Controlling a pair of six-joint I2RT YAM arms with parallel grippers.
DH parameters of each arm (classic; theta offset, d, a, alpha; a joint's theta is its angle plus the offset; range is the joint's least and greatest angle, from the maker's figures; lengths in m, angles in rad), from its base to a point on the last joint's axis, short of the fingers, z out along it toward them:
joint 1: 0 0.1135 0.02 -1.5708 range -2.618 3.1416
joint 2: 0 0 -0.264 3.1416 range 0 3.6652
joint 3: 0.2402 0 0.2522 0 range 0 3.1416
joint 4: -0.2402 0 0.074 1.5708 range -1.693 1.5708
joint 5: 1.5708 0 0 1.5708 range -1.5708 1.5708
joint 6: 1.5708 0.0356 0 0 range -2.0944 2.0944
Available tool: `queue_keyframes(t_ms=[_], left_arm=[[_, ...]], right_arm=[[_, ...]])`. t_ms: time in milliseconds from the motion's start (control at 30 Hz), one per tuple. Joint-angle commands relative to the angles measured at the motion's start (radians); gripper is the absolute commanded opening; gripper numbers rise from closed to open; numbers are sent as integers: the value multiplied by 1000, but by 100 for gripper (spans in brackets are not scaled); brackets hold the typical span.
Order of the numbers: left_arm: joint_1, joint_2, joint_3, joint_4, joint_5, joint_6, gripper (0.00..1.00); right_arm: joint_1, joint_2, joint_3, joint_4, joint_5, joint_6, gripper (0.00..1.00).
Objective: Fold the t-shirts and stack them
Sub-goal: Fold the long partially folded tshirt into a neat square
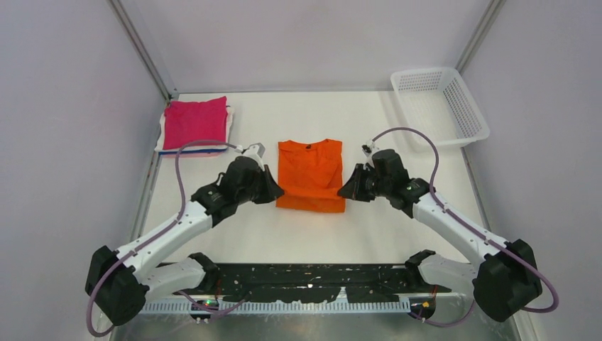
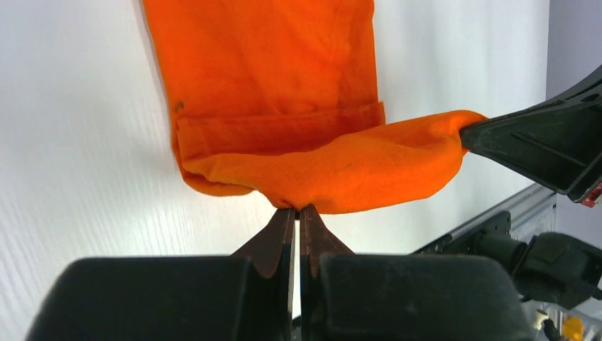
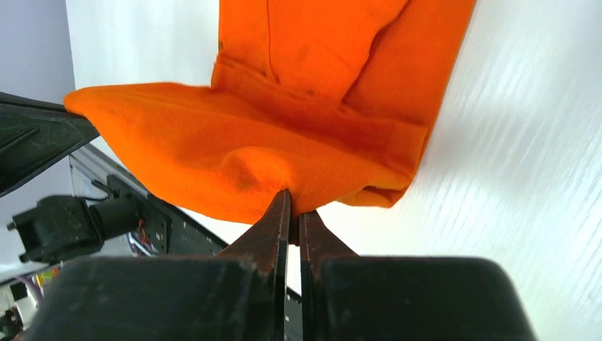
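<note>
A white plastic basket (image 1: 440, 106) stands at the far right corner of the surface (image 1: 397, 220), well apart from the clothes. At the far left lies a folded pink shirt (image 1: 195, 122), on top of a small pile; edges of white and blue shirts (image 1: 190, 152) show beneath it.

The orange shirt (image 1: 310, 170) lies in the middle of the surface, collar toward the far side, already folded into a narrow rectangle. Its near hem is raised off the surface and sags between two grips, while the far part lies flat.

Both arms reach forward from their bases at the near edge, with the elbows out to the sides and the forearms angled inward. They meet the shirt from opposite sides, low over the surface. The left end effector (image 2: 298, 208) has its fingers pressed together, pinching the near left corner of the orange shirt. The right end effector (image 3: 294, 213) is likewise clamped on the near right corner. The two end effectors face each other across the lifted hem.
</note>
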Motion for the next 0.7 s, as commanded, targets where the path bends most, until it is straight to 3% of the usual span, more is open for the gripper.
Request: queue_keyframes(t_ms=[0, 667], left_arm=[[82, 88, 114, 72, 40, 90, 0], [290, 554, 537, 45, 135, 224, 0]], right_arm=[[-69, 75, 113, 89, -54, -52, 5], [-219, 498, 443, 186, -79, -71, 5]])
